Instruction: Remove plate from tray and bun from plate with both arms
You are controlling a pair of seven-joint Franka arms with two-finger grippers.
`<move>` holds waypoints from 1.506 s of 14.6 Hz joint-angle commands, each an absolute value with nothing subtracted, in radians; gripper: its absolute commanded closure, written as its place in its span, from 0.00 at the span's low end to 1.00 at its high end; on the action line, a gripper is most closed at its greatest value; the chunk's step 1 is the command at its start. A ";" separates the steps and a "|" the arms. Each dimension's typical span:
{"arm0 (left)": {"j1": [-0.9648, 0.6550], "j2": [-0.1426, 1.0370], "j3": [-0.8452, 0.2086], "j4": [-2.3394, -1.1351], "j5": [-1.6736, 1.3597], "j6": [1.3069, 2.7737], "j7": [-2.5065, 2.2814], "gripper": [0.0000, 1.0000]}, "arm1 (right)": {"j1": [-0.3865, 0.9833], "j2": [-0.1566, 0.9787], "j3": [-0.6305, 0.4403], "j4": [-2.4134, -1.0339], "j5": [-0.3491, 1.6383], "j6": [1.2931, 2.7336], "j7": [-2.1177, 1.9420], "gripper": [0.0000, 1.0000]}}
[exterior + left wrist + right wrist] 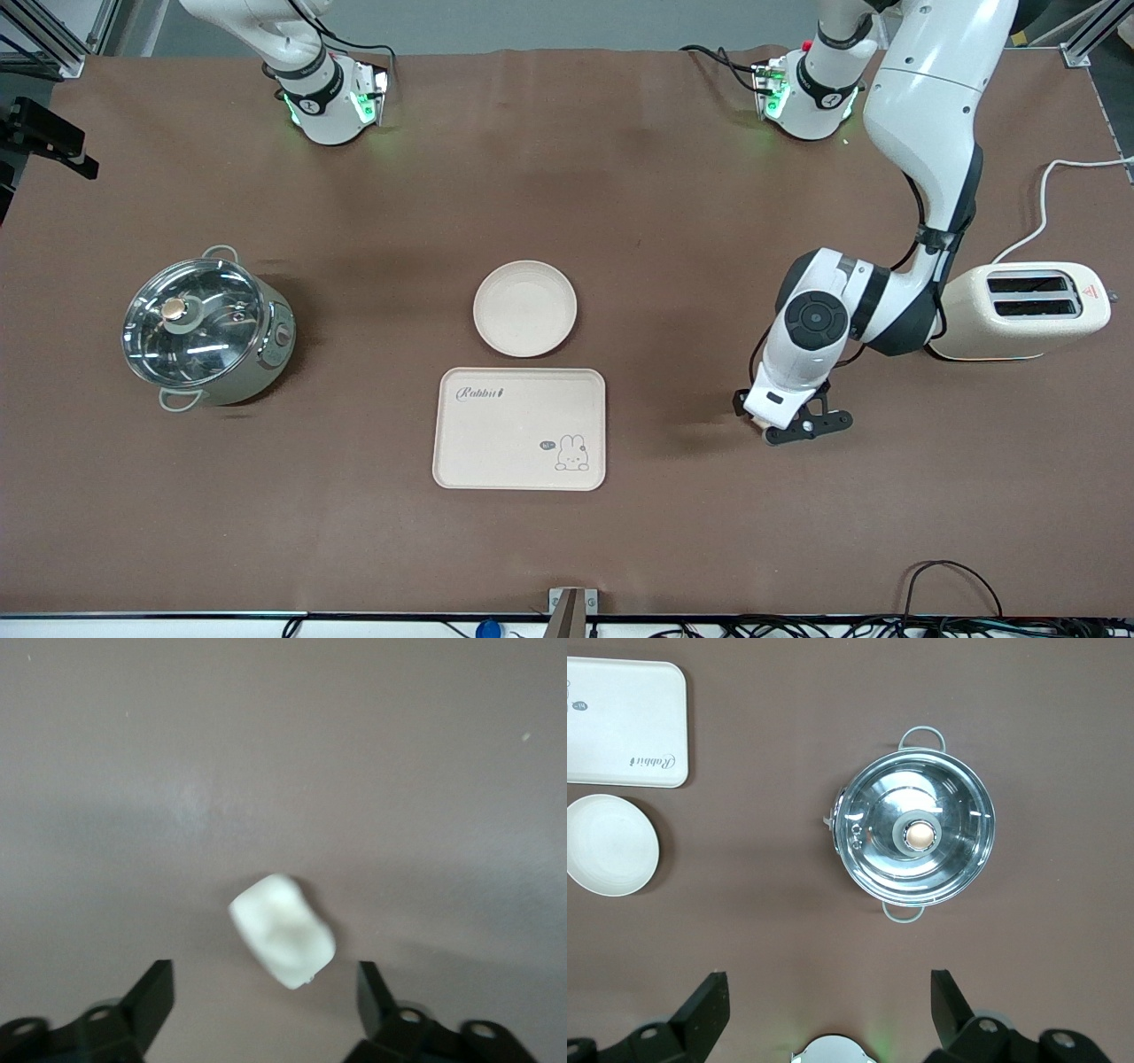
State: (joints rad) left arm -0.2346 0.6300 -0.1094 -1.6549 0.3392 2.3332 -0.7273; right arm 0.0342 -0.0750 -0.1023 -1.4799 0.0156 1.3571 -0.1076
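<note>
Left gripper (791, 431) is low over bare table toward the left arm's end, near the toaster (1023, 312), with jaws spread wide and nothing held. In the left wrist view the bun (283, 930) sits between the two fingertips (149, 999) without touching either, lying on the brown table (283, 744), so it looks let go; in the front view it is mostly hidden under the gripper. Right gripper (829, 1014) is up high over the pot (914, 837) end of the table, fingers wide apart, empty, and that arm is waiting. The plate (524, 308) sits on the table just beside the tray (519, 429), at the tray's edge farther from the front camera, off it and empty. The tray is empty too. The step in hand looks like the bun's release, the last part of the task, with plate off tray and bun off plate. The next move probably needs the left gripper to lift straight up and clear of the bun without nudging it, then pull back. The bun is well apart from plate and tray.
</note>
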 commanded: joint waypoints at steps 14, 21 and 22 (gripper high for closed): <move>-0.095 0.402 -0.123 -1.404 0.252 2.019 -0.255 0.00 | 0.044 -0.112 -0.098 -1.580 0.057 1.433 -0.101 0.00; -0.003 0.149 -0.118 -1.402 0.068 1.719 -0.049 0.00 | 0.003 -0.112 -0.112 -1.571 0.020 1.460 -0.112 0.00; 0.006 0.117 -0.117 -1.402 0.026 1.673 -0.052 0.00 | 0.002 -0.112 -0.112 -1.562 0.012 1.459 -0.110 0.00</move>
